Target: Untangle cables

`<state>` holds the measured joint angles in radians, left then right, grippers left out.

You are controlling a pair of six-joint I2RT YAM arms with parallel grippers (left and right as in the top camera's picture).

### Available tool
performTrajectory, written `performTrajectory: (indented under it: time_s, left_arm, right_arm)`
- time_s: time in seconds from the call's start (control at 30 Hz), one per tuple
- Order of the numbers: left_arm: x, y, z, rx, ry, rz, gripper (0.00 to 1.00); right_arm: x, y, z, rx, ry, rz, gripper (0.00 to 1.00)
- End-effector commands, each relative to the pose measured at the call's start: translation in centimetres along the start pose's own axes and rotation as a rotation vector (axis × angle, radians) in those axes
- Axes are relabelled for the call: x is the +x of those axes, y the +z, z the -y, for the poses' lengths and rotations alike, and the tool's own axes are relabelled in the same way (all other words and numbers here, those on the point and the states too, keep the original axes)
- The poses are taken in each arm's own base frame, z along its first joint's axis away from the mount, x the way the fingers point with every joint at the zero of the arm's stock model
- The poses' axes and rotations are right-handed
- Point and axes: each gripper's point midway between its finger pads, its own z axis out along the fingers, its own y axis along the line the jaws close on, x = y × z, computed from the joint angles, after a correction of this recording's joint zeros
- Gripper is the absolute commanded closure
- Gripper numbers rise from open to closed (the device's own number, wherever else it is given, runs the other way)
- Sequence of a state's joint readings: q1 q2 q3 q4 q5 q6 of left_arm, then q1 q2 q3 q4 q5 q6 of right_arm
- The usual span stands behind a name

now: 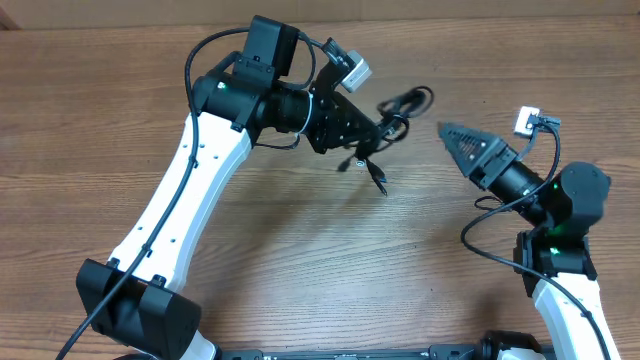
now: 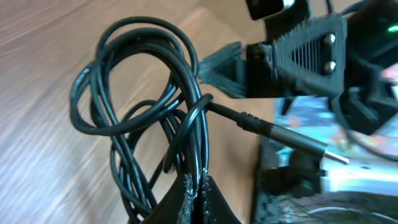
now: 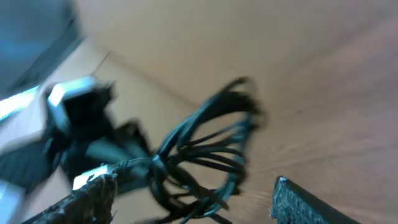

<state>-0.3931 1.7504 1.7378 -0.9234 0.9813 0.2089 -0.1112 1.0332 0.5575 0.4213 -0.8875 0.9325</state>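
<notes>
The cables (image 1: pixel 408 100) are a bunch of thin black loops hanging above the wooden table, with loose ends (image 1: pixel 375 176) drooping below. My left gripper (image 1: pixel 384 124) is shut on the bunch. In the left wrist view its jaws (image 2: pixel 198 186) pinch a few strands, the cables' loops (image 2: pixel 143 93) spread out above them, and a plug end (image 2: pixel 298 142) sticks out to the right. My right gripper (image 1: pixel 447 130) points at the bunch from the right, a short gap away. In the right wrist view the right gripper (image 3: pixel 194 182) stands open, and the blurred cables (image 3: pixel 211 143) lie ahead of it.
The bare wooden table (image 1: pixel 300 260) spreads below both arms. The left arm's white link (image 1: pixel 180 190) crosses the left half. The right arm's base (image 1: pixel 560 290) stands at the lower right, with its own thicker black cable (image 1: pixel 480 240) looping beside it.
</notes>
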Motion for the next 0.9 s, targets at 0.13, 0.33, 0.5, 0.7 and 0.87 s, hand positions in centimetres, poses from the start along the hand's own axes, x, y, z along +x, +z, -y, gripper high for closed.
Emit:
performTrajectory:
  time_s: [0.13, 0.33, 0.5, 0.7, 0.87]
  left_arm:
    - [-1.7, -0.3, 4.5, 0.245, 0.085, 0.08, 0.96]
    - [-2.1, -0.3, 4.6, 0.249, 0.086, 0.089, 0.96]
    - [-2.1, -0.3, 4.5, 0.248, 0.086, 0.088, 0.96]
    - [-2.0, 0.1, 4.8, 0.249, 0.092, 0.081, 0.96]
    - [-1.9, 0.8, 4.6, 0.214, 0.103, 0.066, 0.96]
  right_arm:
    - [1.7, -0.2, -2.8, -0.132, -0.233, -0.117, 0.35]
    - [1.8, -0.3, -3.0, -0.141, -0.237, -0.125, 0.47]
    - [1.9, -0.3, -3.0, -0.144, -0.238, -0.128, 0.54]
    - [2.0, -0.3, -3.2, -0.156, -0.244, -0.138, 0.61]
    - [2.3, -0.5, -3.7, -0.181, -0.261, -0.154, 0.62]
